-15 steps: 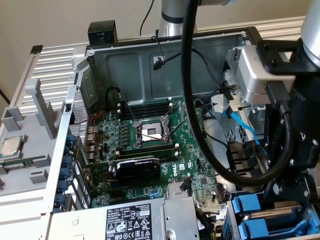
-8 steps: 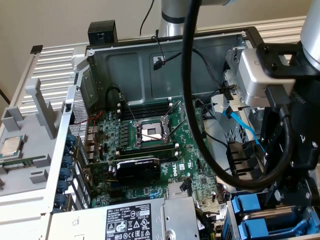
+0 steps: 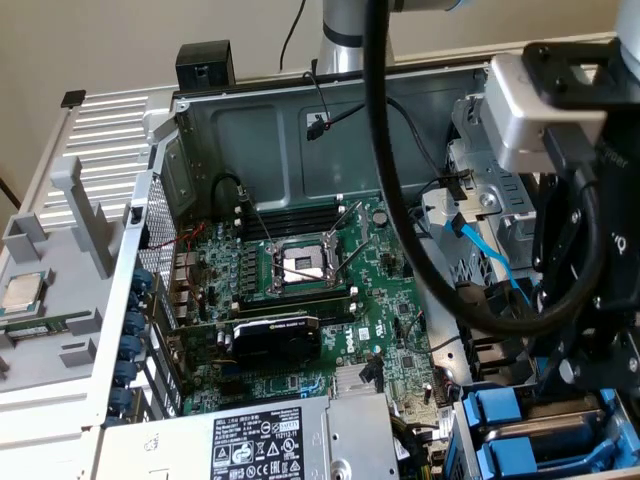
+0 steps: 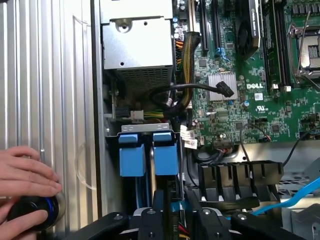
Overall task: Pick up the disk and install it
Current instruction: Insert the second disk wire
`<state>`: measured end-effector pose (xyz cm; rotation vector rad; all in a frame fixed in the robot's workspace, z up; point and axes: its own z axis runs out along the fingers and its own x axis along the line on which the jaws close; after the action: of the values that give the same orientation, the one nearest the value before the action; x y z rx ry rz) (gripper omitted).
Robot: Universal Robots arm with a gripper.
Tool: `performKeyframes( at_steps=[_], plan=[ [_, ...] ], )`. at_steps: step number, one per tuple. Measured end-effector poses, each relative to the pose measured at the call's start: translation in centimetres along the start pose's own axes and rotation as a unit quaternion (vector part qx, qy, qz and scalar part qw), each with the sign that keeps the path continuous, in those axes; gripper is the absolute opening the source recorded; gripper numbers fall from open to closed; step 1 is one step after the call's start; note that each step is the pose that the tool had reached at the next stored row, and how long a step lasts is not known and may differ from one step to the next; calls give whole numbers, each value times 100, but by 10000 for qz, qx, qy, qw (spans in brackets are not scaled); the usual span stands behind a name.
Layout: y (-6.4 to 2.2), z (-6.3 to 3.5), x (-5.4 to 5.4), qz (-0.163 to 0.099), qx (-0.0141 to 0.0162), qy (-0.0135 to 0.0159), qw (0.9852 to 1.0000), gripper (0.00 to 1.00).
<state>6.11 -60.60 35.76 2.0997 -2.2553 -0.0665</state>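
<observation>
circuit board (image 3: 300,300): green | drive carriers (image 4: 148,152): bright blue | cable (image 3: 490,250): light blue | power supply (image 3: 300,440): grey, black-and-white label

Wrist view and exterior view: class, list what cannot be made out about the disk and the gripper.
- The disk: wrist view, metal body and label hidden in the bay; blue carrier ends show.
- The disk, exterior view: partly behind the black gripper.
- Gripper: wrist view, cut off by the frame edge.

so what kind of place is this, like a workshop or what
Most likely a computer repair or assembly bench: an opened desktop computer case exposes its green motherboard, a grey power-supply box and blue drive carriers, and a person's hand rests beside the case.
</observation>
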Motion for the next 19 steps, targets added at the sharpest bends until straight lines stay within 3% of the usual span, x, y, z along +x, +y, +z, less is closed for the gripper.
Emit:
performKeyframes(
  at_steps=[7,19],
  plan=[
    [8,-176,2,1,34,10,10000,31],
    [5,-179,2,0,35,9,10000,31]
  ],
)
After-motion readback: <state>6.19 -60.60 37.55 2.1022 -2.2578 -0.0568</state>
